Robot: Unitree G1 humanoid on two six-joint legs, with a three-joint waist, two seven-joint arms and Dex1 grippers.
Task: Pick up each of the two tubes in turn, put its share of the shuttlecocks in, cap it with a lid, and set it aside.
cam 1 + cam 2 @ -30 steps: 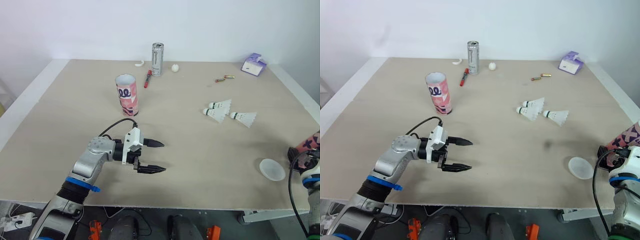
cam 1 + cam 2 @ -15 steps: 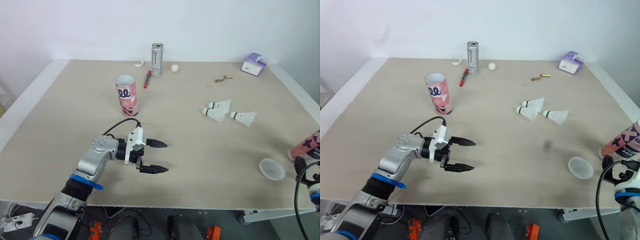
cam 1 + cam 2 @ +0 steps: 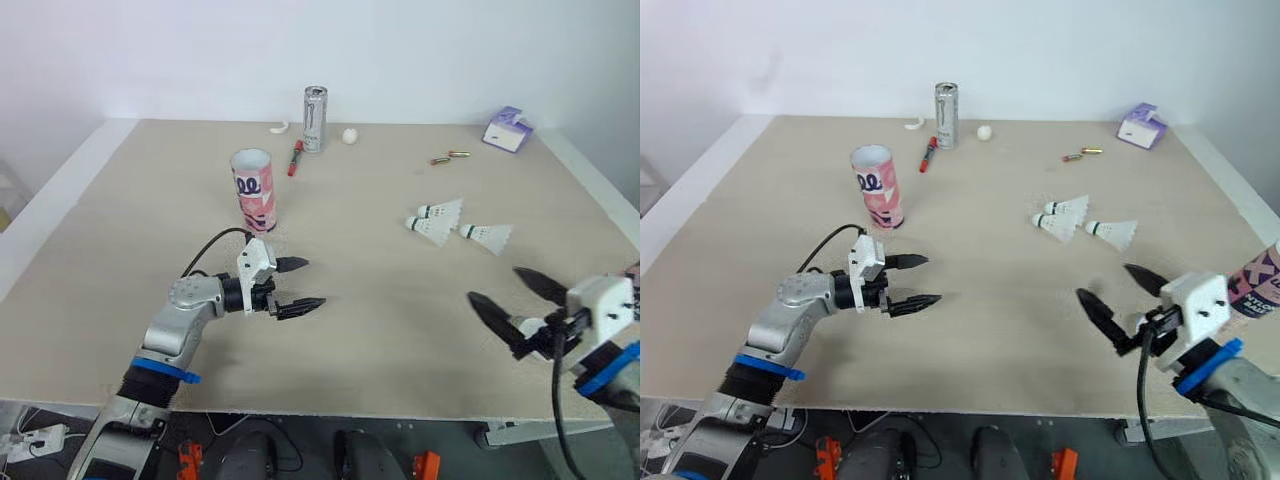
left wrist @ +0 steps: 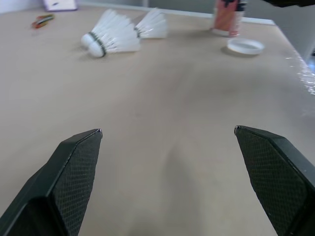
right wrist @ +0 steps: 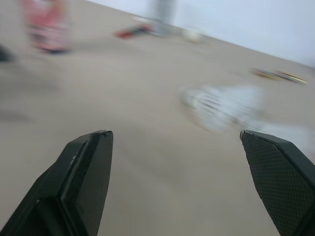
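One pink tube point(image 3: 252, 188) stands upright and uncapped left of the table's middle. The second pink tube point(image 3: 1255, 285) stands at the right edge, with a white lid point(image 4: 245, 45) lying beside it. Three white shuttlecocks point(image 3: 435, 220) lie right of centre, one of them point(image 3: 487, 236) a little apart. My left gripper point(image 3: 316, 282) hovers open and empty in front of the first tube, pointing right. My right gripper point(image 3: 493, 283) is open and empty near the front right, pointing left, in front of the shuttlecocks; it hides the lid in the eye views.
Along the far edge are a silver can point(image 3: 315, 118), a red marker point(image 3: 296, 157), a small white ball point(image 3: 350, 136) and a white curved scrap point(image 3: 279, 127). Two small red-and-gold pieces point(image 3: 450, 157) and a purple box point(image 3: 508, 129) lie far right.
My right gripper has swung in from the right front edge over the table, fingers spread, covering the lid's spot. The left gripper has drawn back slightly toward the first tube.
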